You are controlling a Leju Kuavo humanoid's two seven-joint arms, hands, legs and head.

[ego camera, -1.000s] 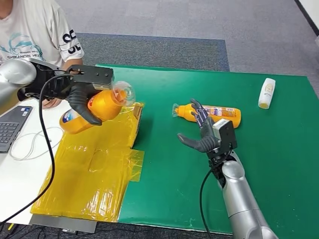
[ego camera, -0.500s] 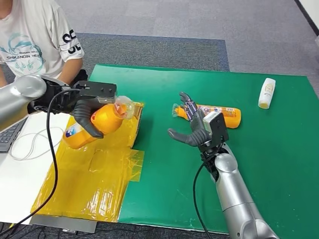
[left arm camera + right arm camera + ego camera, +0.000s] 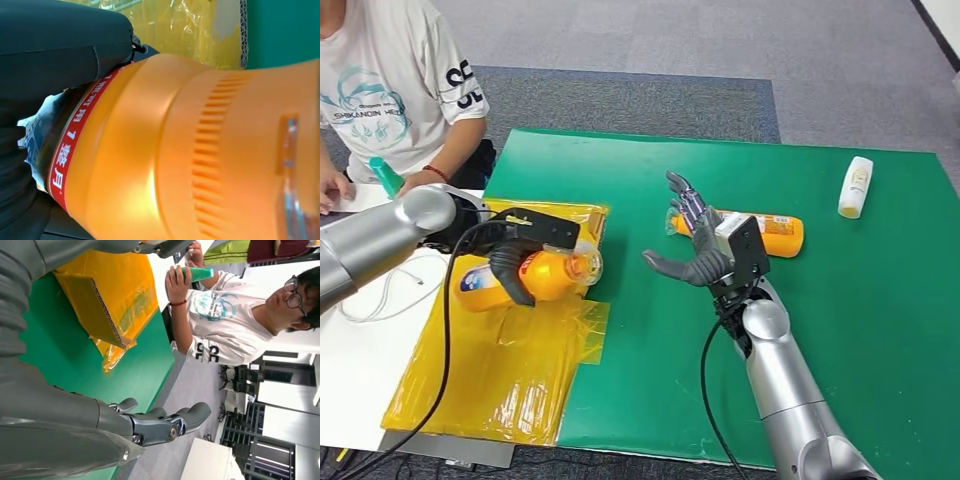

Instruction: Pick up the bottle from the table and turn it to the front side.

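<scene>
My left hand grips an orange bottle with a clear cap, held lying on its side just above or on the yellow-wrapped cardboard sheet. The left wrist view has the bottle's orange body and its red label band close up, with dark fingers wrapped round it. A second orange bottle lies on its side on the green mat. My right hand hovers over the mat close by that bottle's cap end, fingers spread and holding nothing. Its fingers also appear in the right wrist view.
A small white bottle lies at the mat's far right. A person in a white shirt sits at the far left holding a teal object, beside a white desk with cables. The cardboard's edge borders the mat.
My left hand has lowered the orange bottle down to the yellow sheet and levelled it. My right hand has drifted left and a little farther away. The person's hand with the teal object came into view.
</scene>
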